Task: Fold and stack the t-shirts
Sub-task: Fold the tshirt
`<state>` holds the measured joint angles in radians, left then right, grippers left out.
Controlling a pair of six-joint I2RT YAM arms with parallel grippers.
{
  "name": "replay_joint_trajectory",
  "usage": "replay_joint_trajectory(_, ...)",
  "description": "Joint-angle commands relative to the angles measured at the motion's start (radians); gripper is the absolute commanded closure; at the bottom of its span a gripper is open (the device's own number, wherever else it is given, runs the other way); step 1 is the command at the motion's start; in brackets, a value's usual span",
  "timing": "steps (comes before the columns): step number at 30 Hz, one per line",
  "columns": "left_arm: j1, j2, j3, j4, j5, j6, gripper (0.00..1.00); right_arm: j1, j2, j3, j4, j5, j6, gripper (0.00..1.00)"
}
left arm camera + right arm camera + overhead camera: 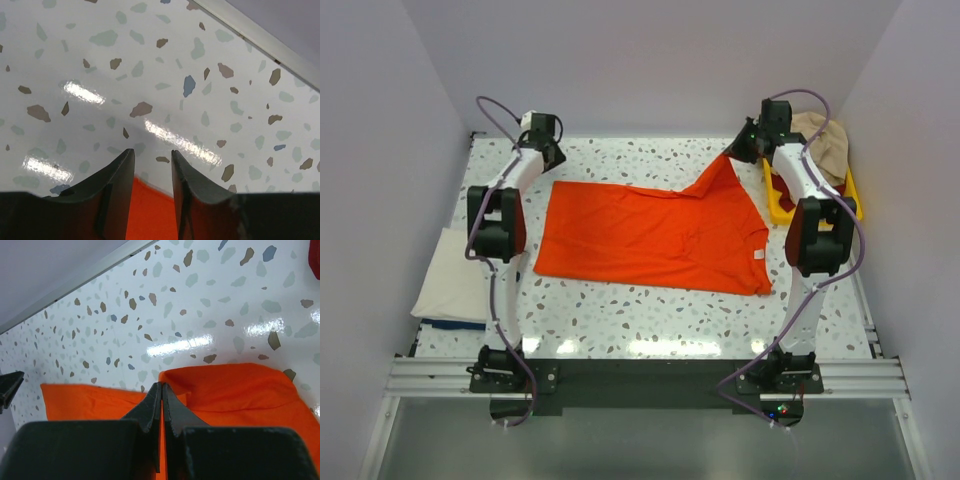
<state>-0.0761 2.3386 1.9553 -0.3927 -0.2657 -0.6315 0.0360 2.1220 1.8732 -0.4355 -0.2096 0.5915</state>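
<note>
A bright orange t-shirt (650,240) lies spread across the middle of the table, its white neck tag (758,256) near the right edge. My right gripper (738,152) is shut on the shirt's far right part and holds it up in a peak. In the right wrist view the jaws (163,385) are pressed together with orange cloth (240,390) between and below them. My left gripper (548,150) hovers at the shirt's far left corner. Its jaws (152,151) stand apart with nothing between them, and the orange cloth edge (150,210) lies on the table below.
A folded cream-white t-shirt (455,285) lies on a navy one (450,323) at the table's left edge. A yellow tray (780,205) at the far right holds a beige t-shirt (825,145) and a dark red one (785,185). Walls stand close on three sides.
</note>
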Motion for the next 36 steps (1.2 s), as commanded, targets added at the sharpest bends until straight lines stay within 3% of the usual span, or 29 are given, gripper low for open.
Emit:
replay_joint_trajectory(1, -0.03, 0.016, 0.028, -0.034, -0.064, 0.082, 0.59, -0.007, 0.006, -0.005, 0.029, -0.03, 0.007, 1.0)
replay_joint_trajectory(11, -0.071, 0.031, 0.033, -0.078, -0.17, 0.144, 0.67, -0.007, -0.005, -0.042, 0.049, -0.044, 0.01, 1.0)
replay_joint_trajectory(27, -0.086, 0.085, 0.014, -0.089, -0.184, 0.147, 0.65, -0.008, -0.017, -0.072, 0.06, -0.047, 0.008, 1.0)
replay_joint_trajectory(30, -0.085, 0.09, 0.008, -0.09, -0.182, 0.145, 0.68, -0.008, -0.017, -0.072, 0.058, -0.045, 0.008, 1.0)
replay_joint_trajectory(36, -0.085, 0.074, -0.015, -0.083, -0.181, 0.142, 0.91, -0.008, -0.019, -0.065, 0.049, -0.043, 0.005, 1.0)
